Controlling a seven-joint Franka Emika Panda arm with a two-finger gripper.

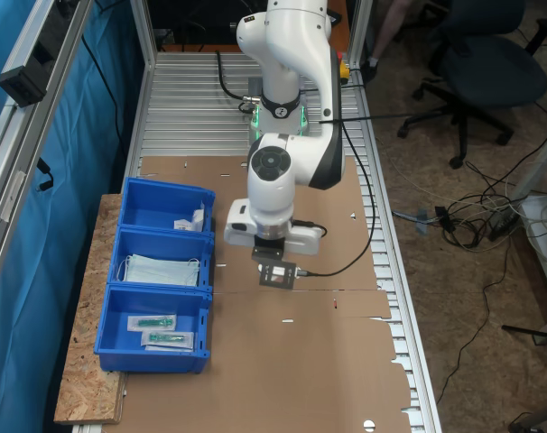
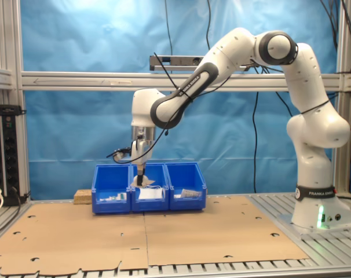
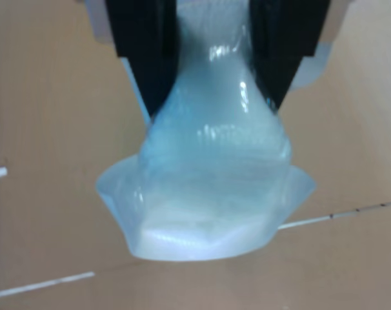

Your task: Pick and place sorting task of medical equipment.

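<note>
In the wrist view the gripper (image 3: 211, 77) has its two black fingers (image 3: 147, 51) pressed in on a white padded packet (image 3: 208, 187) in clear wrap (the wrap bulges out below the pinch). In the first exterior view the gripper (image 1: 275, 271) hangs above the brown cardboard (image 1: 328, 361), just beside the blue bins (image 1: 156, 280), level with the middle one.
</note>
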